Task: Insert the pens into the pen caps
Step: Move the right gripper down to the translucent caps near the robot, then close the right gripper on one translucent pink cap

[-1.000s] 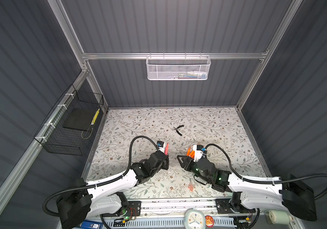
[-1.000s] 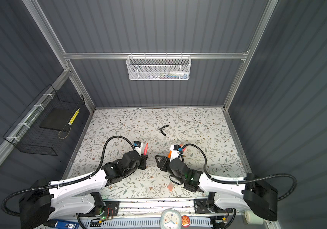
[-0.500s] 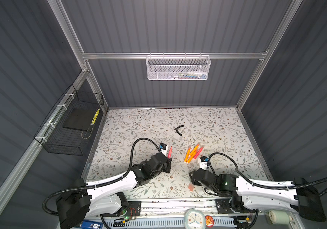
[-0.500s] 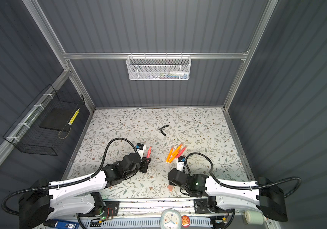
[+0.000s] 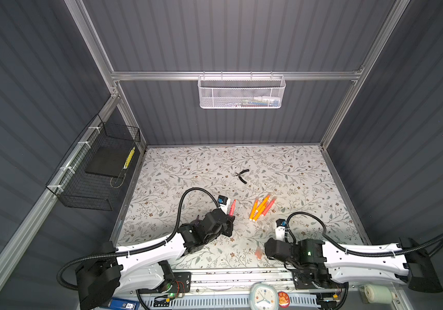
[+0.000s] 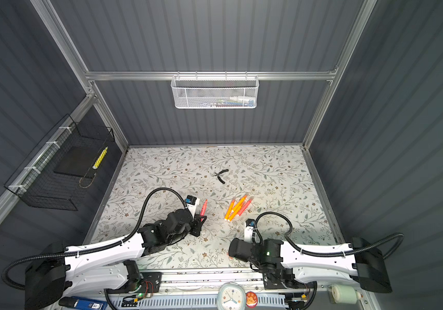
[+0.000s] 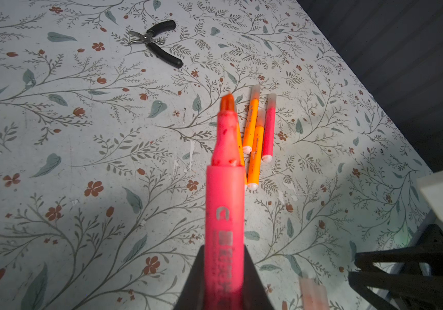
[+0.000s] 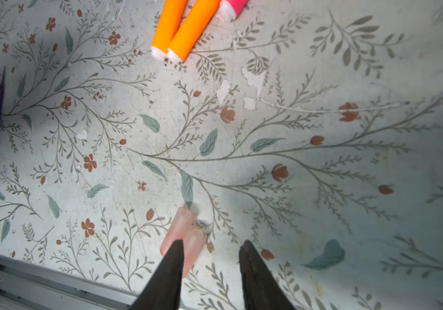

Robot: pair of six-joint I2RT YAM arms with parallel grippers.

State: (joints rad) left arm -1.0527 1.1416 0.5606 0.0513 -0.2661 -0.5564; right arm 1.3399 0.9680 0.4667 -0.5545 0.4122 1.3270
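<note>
Left wrist: left pincer (image 7: 224, 252) clamps uncapped pink-red pen (image 7: 224, 204); right pincer (image 8: 211, 245) gapes over caps (image 8: 181, 230).

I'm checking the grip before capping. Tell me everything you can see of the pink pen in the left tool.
The pink pen is a slim marker that looks like matte plastic. It is uncapped: a stepped, ink-smeared neck narrows to an orange-red tip. Grey print runs along the barrel. The shut left tool clamps its rear end, so it juts forward, seemingly clear of the table and touching nothing else. In both top views it points away from the robot.
</note>
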